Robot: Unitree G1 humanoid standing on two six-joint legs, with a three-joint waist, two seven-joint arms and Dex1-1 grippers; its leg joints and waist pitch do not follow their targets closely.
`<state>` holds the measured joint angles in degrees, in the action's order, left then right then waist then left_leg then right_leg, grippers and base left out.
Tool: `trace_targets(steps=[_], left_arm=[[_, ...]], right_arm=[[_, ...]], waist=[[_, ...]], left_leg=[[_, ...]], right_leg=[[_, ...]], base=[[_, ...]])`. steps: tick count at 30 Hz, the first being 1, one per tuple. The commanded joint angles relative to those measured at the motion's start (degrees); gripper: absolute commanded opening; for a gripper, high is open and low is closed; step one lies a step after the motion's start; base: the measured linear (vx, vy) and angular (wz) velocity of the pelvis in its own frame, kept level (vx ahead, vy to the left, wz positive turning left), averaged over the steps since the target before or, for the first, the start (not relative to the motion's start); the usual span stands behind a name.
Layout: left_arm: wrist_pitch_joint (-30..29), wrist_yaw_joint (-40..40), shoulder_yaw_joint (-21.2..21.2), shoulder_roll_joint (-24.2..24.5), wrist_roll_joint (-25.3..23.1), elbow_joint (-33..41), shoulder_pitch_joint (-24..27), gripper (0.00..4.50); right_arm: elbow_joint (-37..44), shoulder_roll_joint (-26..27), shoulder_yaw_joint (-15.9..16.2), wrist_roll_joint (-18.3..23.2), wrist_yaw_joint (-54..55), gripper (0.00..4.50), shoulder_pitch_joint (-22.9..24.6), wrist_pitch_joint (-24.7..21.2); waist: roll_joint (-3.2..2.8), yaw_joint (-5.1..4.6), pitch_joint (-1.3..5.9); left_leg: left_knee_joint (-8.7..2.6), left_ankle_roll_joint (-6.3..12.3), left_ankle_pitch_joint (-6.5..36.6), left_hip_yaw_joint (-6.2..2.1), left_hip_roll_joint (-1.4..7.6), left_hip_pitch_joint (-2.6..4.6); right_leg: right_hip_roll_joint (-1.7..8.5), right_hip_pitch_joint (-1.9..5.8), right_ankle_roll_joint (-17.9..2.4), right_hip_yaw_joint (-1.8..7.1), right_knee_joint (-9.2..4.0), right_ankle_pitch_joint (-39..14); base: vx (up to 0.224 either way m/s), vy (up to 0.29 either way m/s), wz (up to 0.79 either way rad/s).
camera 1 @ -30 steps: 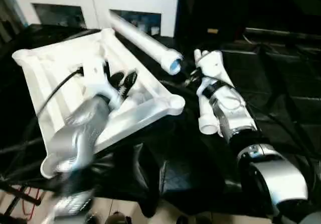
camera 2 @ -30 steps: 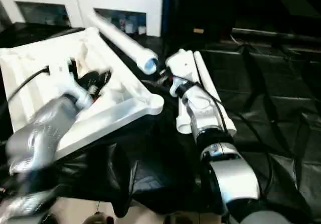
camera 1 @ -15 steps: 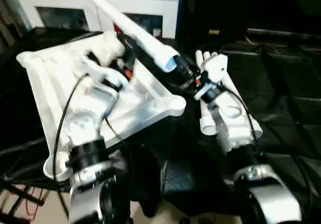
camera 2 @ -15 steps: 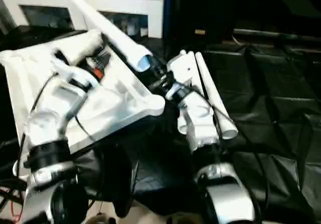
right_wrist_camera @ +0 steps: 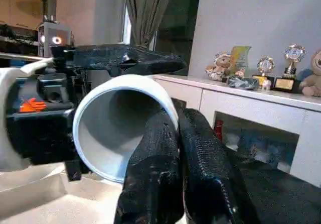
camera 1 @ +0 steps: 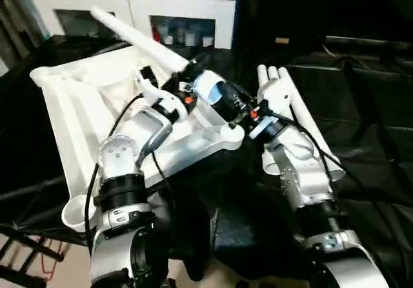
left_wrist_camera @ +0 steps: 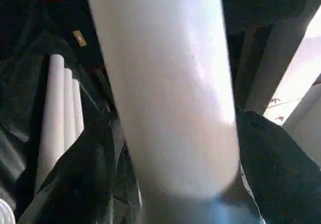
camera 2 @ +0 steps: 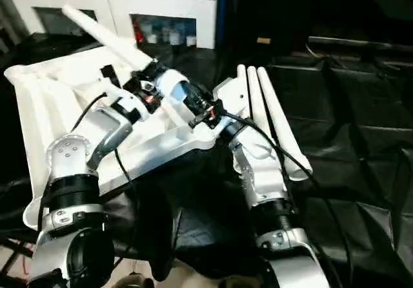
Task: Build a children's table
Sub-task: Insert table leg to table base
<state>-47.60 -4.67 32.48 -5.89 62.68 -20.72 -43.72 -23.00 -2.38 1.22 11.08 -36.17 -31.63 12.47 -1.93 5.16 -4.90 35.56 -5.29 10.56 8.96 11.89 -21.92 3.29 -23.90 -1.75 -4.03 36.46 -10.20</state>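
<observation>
Tabletop (camera 1: 77, 113) lying ribbed side up on the black-draped worktop (camera 1: 361, 107), left half of the frame, one rounded corner socket (camera 1: 231, 135) near centre. One white leg (camera 1: 139, 39) slanting from upper left down to centre, open end toward the right pincer (camera 1: 240, 107). Right pincer pinching that leg's rim (right_wrist_camera: 168, 114), one finger inside the tube, one outside. Left pincer (camera 1: 184, 84) spread around the same leg near its open end, grip uncertain. Three more legs (camera 1: 287, 101) lying side by side, right of centre, beside the right forearm. White cabinet (camera 1: 135, 7) along the top edge.
</observation>
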Motion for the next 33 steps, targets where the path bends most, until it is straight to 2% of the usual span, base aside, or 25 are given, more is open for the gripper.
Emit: trace_targets(steps=[1,4,7,9,10,13,14,17,26,28,31,33], left_arm=[[0.5,-0.7,0.6,0.5,0.3,-0.6,-1.8,3.48],[0.9,-1.0,1.6,1.1,2.1,-1.1,-2.4,3.36],[1.2,-1.0,2.0,1.4,2.7,-1.7,-2.6,3.01],[1.2,-1.4,2.2,1.8,3.2,-2.5,-2.9,2.92],[1.0,-1.9,2.1,2.2,3.4,-3.0,-3.1,2.8],[0.5,-2.2,1.9,2.4,3.3,-3.0,-3.1,2.54],[0.4,-2.3,1.7,2.5,3.2,-3.1,-3.1,2.41],[-0.2,-3.3,0.5,3.2,2.5,-2.6,-2.7,2.13],[0.2,-5.8,-5.6,5.7,-3.1,1.0,-1.5,2.04],[0.8,-6.3,-7.7,6.4,-5.1,2.4,-1.0,2.04],[2.2,-6.9,-9.9,7.1,-7.5,3.8,-0.5,2.04],[3.7,-7.9,-12.0,7.9,-9.8,5.8,-0.2,2.04]], right_arm=[[2.0,0.1,0.5,0.8,-0.1,0.0,0.2,-0.8],[3.8,-0.4,0.4,1.6,-0.3,0.0,1.7,-2.2],[4.8,-0.8,0.3,2.2,-0.6,0.0,2.4,-3.2],[6.9,-1.5,0.2,3.0,-1.1,0.0,3.9,-5.0],[8.2,-2.0,0.2,3.3,-1.2,0.0,4.7,-6.0],[9.1,-2.5,0.1,3.7,-1.3,0.0,5.5,-6.7],[9.5,-2.7,0.0,3.9,-1.3,0.0,5.8,-7.0],[9.9,-3.2,0.0,3.7,-1.6,0.0,6.3,-7.3],[11.9,-4.4,0.4,3.8,-1.4,0.0,6.9,-9.2],[11.6,-4.7,0.6,2.2,-0.2,0.0,6.8,-8.5],[11.9,-4.9,0.5,2.8,-0.8,0.48,7.2,-8.8],[14.3,-5.3,0.5,5.9,-3.5,0.58,8.7,-11.5]], waist=[[-0.57,0.17,5.45],[-0.8,0.23,5.44],[-0.87,0.25,5.53],[-1.29,0.28,5.54],[-1.16,0.3,5.63],[-1.35,0.3,5.73],[-1.22,0.27,5.67],[-1.34,0.26,5.59],[-1.32,0.18,5.57],[-1.4,0.12,5.5],[-1.36,0.11,5.56],[-1.18,0.05,5.58]], left_leg=[[-3.57,4.2,8.4,0.05,0.1,0.3],[-3.56,3.99,8.9,0.07,0.22,0.48],[-3.61,4.13,8.3,-0.02,0.21,0.33],[-3.55,4.4,7.9,-0.01,0.15,0.35],[-3.54,4.45,7.8,-0.02,0.14,0.28],[-3.52,4.29,7.6,-0.08,0.2,0.22],[-3.52,4.21,7.9,-0.01,0.14,0.22],[-3.57,3.98,8.4,0.02,0.14,0.28],[-3.68,3.5,8.5,-0.03,0.22,0.26],[-3.7,3.32,8.6,-0.02,0.26,0.24],[-3.71,3.25,8.3,-0.05,0.34,0.19],[-3.69,3.42,8.5,0.02,0.33,0.22]], right_leg=[[3.41,4.26,-11.8,2.23,-4.73,-8.4],[3.45,4.06,-11.8,2.27,-4.83,-9.0],[3.43,4.25,-11.9,2.22,-4.7,-7.5],[3.31,4.18,-12.0,2.22,-4.7,-6.6],[3.33,4.29,-11.9,2.2,-4.67,-6.3],[3.46,4.33,-12.0,2.16,-4.61,-5.9],[3.44,4.35,-11.9,2.17,-4.69,-6.4],[3.5,4.25,-11.5,2.16,-4.89,-8.3],[3.5,4.25,-10.6,2.19,-5.02,-9.8],[3.52,4.13,-10.4,2.18,-5.07,-10.2],[3.57,4.2,-10.6,2.22,-4.99,-9.5],[3.53,4.22,-10.5,2.27,-4.98,-9.6]], base=[[0.0,0.0,0.0],[0.0,0.0,0.0],[0.0,0.0,0.0],[0.0,0.0,0.0],[0.0,0.0,0.0],[0.0,0.0,0.0],[0.0,0.0,0.0],[0.0,0.0,0.0],[0.0,0.0,0.0],[0.0,0.0,0.0],[0.0,0.0,0.0],[0.0,0.0,0.0]])
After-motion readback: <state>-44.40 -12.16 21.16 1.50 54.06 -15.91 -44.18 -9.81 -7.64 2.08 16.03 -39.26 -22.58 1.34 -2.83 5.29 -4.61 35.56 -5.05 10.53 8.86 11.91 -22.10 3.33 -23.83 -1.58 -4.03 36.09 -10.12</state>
